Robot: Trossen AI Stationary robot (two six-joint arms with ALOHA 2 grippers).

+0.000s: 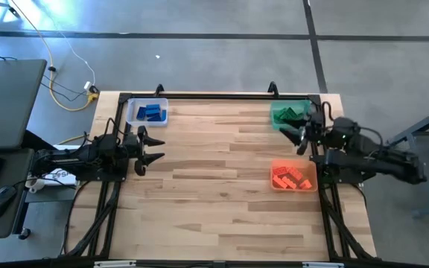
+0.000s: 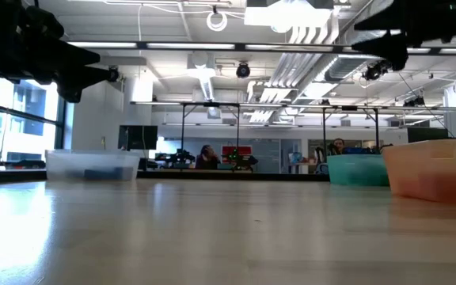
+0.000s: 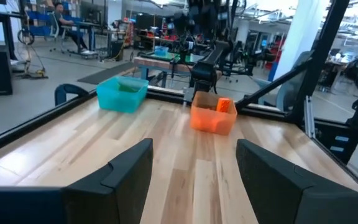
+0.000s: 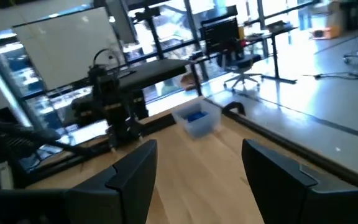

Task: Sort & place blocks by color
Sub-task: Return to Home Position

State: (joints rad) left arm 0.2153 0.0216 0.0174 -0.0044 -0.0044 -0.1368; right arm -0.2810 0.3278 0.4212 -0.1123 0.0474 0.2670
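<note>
The left gripper [image 1: 155, 147] hangs over the left edge of the table [image 1: 222, 193], its 2 fingers spread wide with nothing between them. The right gripper [image 1: 295, 138] hangs over the table's right edge, its 2 fingers also spread and empty.

All the blocks lie in 3 bins, apart from both grippers. Blue blocks [image 1: 152, 112] sit in the clear bin [image 1: 132, 112] at the table's far-left corner, just beyond the left gripper. Green blocks [image 1: 290, 113] sit in the green bin [image 1: 275, 119] at the far-right corner. Red-orange blocks [image 1: 291, 177] sit in the orange bin [image 1: 274, 170] on the right edge. The right gripper is between those 2 bins. I cannot tell how many blocks each bin holds.
</note>
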